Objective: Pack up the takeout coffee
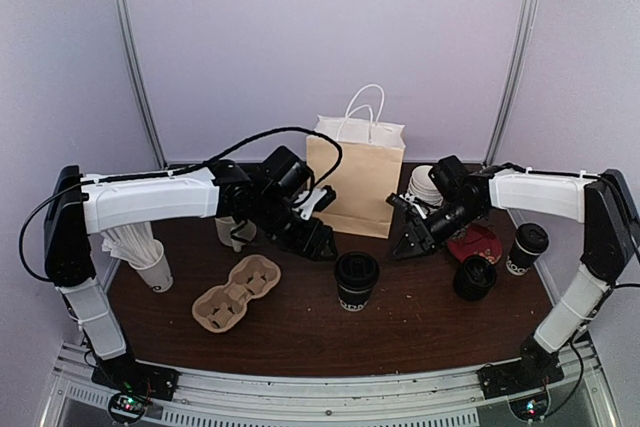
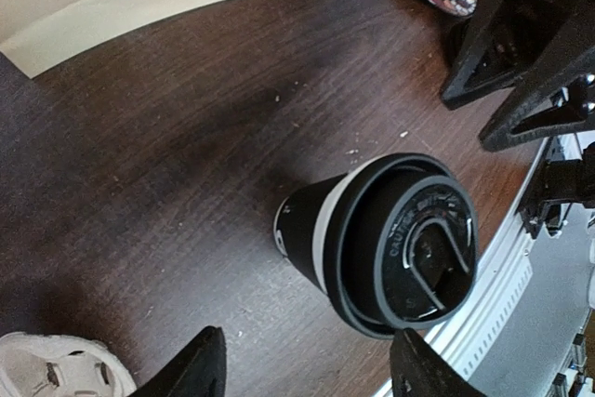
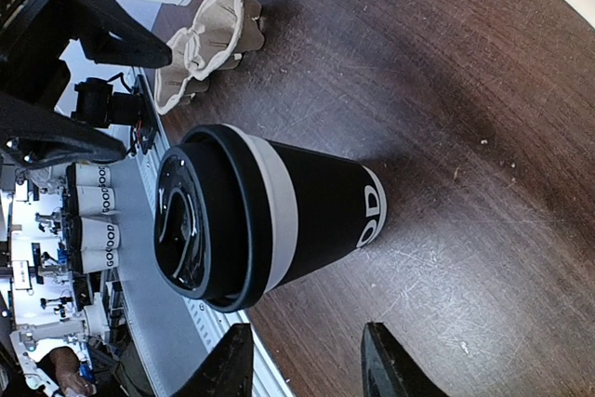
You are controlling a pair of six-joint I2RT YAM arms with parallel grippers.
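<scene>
A black takeout cup [image 1: 356,280] with a black lid and white lettering stands upright at the middle of the table. It also shows in the left wrist view [image 2: 381,244] and the right wrist view [image 3: 270,216]. A second lidded black cup [image 1: 527,247] stands at the far right. My left gripper [image 1: 312,239] is open and empty, behind and left of the middle cup; its jaws [image 2: 307,374] stand apart, short of the cup. My right gripper [image 1: 410,242] is open and empty, behind and right of that cup; its jaws [image 3: 311,369] stand apart.
A brown paper bag [image 1: 355,182] with white handles stands open at the back. A cardboard cup carrier [image 1: 237,292] lies front left. A white cup of sticks [image 1: 150,257], a white mug [image 1: 232,232], stacked white cups [image 1: 425,185], a red disc [image 1: 475,242] and another black round thing [image 1: 474,277] stand around.
</scene>
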